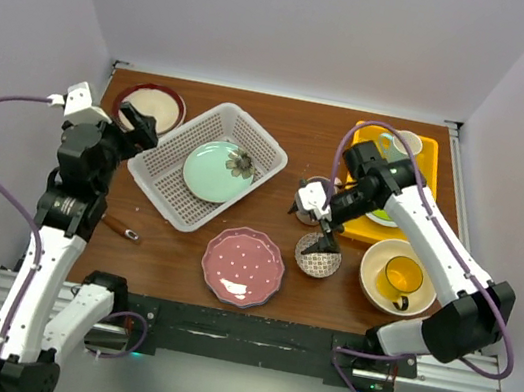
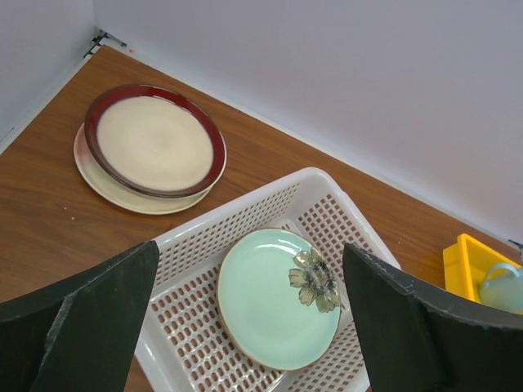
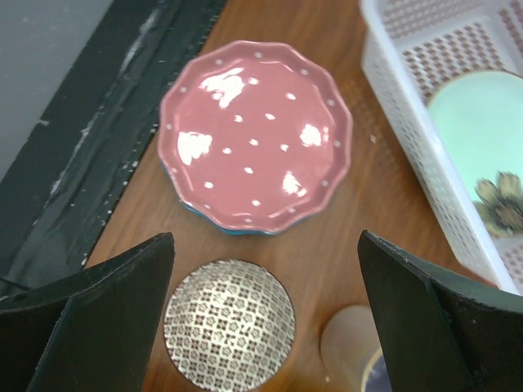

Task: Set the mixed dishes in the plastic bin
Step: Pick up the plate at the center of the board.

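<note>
The white lattice plastic bin [image 1: 170, 190] holds a mint plate with a flower [image 1: 213, 171]. My left gripper [image 1: 140, 129] is open and empty above the bin's left rim; its wrist view shows the bin [image 2: 270, 196] and the mint plate [image 2: 274, 298] between the jaws. My right gripper [image 1: 320, 235] is open and empty high above the small patterned bowl [image 1: 318, 261], which shows in its wrist view [image 3: 229, 325]. The pink dotted plate [image 1: 243, 266] lies near the front edge and shows in the right wrist view too [image 3: 255, 135]. A beige mug [image 1: 319, 192] stands beside the bowl. A yellow mug [image 1: 402, 278] sits in the large cream bowl [image 1: 375, 277].
A red-and-cream plate stacked on a cream one [image 1: 151, 105] lies at the back left. A yellow tray [image 1: 429, 160] at the back right holds a mug [image 1: 400, 144]. A small utensil [image 1: 120, 228] lies by the left arm. White walls enclose the table.
</note>
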You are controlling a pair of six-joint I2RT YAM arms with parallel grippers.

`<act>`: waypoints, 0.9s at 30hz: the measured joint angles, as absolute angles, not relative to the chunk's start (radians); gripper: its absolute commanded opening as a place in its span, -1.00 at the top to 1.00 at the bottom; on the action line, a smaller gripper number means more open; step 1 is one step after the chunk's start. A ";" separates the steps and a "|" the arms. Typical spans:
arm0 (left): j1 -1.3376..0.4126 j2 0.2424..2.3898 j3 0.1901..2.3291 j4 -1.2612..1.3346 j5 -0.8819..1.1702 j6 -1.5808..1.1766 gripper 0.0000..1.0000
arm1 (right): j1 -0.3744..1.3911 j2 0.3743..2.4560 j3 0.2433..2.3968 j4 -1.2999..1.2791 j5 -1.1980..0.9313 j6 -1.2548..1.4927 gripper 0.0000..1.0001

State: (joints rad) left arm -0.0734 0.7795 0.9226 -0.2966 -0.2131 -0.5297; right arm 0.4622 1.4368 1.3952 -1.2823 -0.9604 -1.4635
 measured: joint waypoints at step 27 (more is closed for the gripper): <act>-0.073 0.366 0.654 -0.515 0.102 -0.506 -1.00 | 0.875 1.381 1.224 -1.052 -0.519 -1.233 -0.96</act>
State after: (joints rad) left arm -0.0734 0.3664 0.6544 -0.5148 0.1020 -0.5056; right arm 0.8749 1.3808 1.2243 -1.0515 -0.5190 -1.2331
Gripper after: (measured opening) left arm 0.997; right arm 0.985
